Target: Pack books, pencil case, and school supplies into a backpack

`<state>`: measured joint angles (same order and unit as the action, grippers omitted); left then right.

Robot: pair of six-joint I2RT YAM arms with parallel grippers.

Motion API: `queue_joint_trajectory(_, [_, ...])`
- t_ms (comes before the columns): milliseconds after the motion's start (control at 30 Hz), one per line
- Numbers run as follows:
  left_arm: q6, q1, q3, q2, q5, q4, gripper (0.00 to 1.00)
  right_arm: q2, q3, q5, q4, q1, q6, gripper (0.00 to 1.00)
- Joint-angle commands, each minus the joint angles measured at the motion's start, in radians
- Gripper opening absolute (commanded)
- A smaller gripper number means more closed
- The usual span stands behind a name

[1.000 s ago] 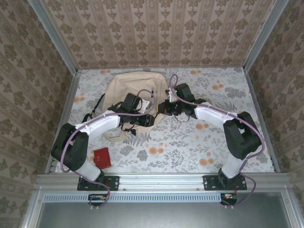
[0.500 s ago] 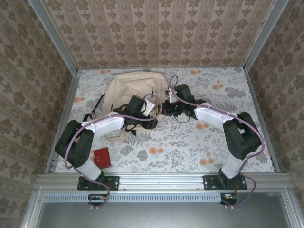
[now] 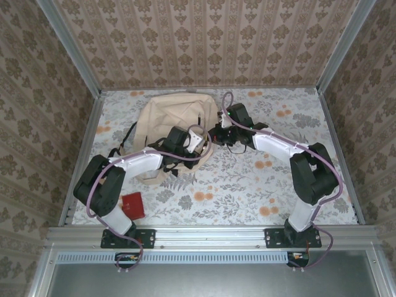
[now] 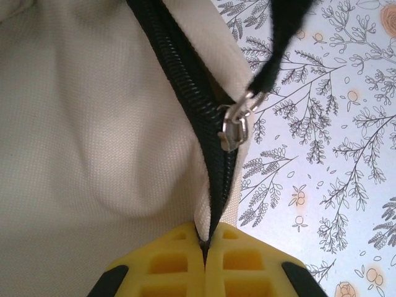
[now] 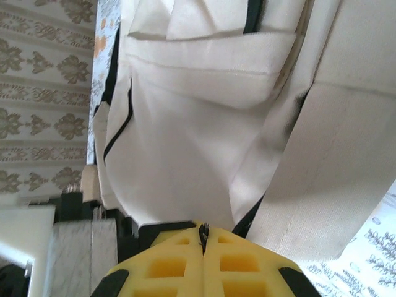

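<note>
Cream canvas backpack [image 3: 168, 113], black zipper [image 4: 176, 62], silver pull [image 4: 234, 127]

Floral table [image 3: 247, 185], cream backpack [image 3: 164, 114] at its back, small red item [image 3: 132, 205] front-left.

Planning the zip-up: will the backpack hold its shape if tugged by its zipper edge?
Probably floppy: the backpack canvas shows soft creases and folds. Its zipper line curves, so the edge likely follows a tug. Lying slumped on the table, it may drag, not tip.
</note>
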<state>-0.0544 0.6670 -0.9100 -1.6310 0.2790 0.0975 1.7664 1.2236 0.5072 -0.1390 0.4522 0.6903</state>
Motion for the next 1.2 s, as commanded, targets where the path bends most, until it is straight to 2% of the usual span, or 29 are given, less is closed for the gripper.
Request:
queue_joint_trajectory(0, [0.023,0.028,0.037,0.008,0.008,0.129,0.0,0.023,0.1,-0.088,-0.014,-0.009,-0.041,0.0])
queue_joint_trajectory(367, [0.021,0.039,0.1,0.049,0.028,0.13,0.0,0.119,0.224,-0.356,-0.111,-0.012,-0.097,0.0])
queue_joint_trajectory(667, [0.035,0.04,0.113,0.066,0.063,0.142,0.0,0.166,0.292,-0.469,-0.134,-0.029,-0.1,0.0])
queue_joint_trajectory(800, [0.038,0.04,0.113,0.068,0.066,0.145,0.0,0.171,0.289,-0.463,-0.129,-0.035,-0.094,0.0])
queue_joint_trajectory(1067, [0.004,0.04,0.055,0.072,0.112,0.133,0.0,0.139,0.224,-0.371,-0.11,-0.036,-0.104,0.0])
queue_joint_trajectory(1100, [-0.007,0.04,0.032,0.072,0.125,0.137,0.04,0.129,0.212,-0.373,-0.117,-0.038,-0.11,0.0])
queue_joint_trajectory(1167, [-0.042,0.032,-0.025,0.069,0.132,0.162,0.26,0.105,0.189,-0.376,-0.132,-0.045,-0.12,0.0])
